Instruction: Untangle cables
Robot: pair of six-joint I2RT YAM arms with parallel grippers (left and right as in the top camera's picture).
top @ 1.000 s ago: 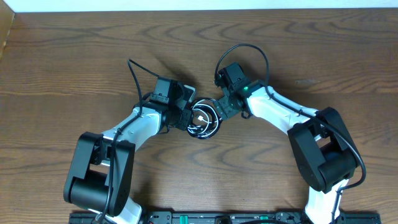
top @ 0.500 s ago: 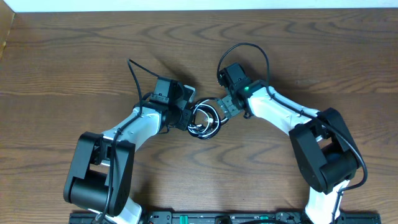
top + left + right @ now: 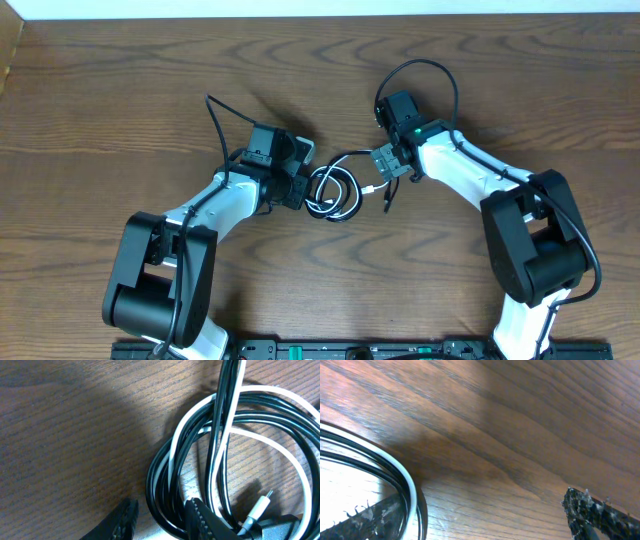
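Two jaw pairs stand apart: left end effector (image 3: 297,186) straddles coiled thin black-and-white cables (image 3: 333,192), apparently anchoring them; right end effector (image 3: 388,165) hooks strands, likely for rightward separation.

Cables (image 3: 223,435) (black, one white) lie coiled, tangled.

The coil of cables (image 3: 333,192) lies on the table (image 3: 120,90) near its middle, between the two arms. The left gripper (image 3: 300,186) sits at the coil's left edge, its fingers (image 3: 120,522) standing either side of the nearest strands, a gap beside them. One strand (image 3: 352,154) runs from the coil's far side rightward to the right gripper (image 3: 382,164), which is right of the coil and slightly behind it. Two plug ends (image 3: 388,203) lie just right of the coil, in front of the right gripper
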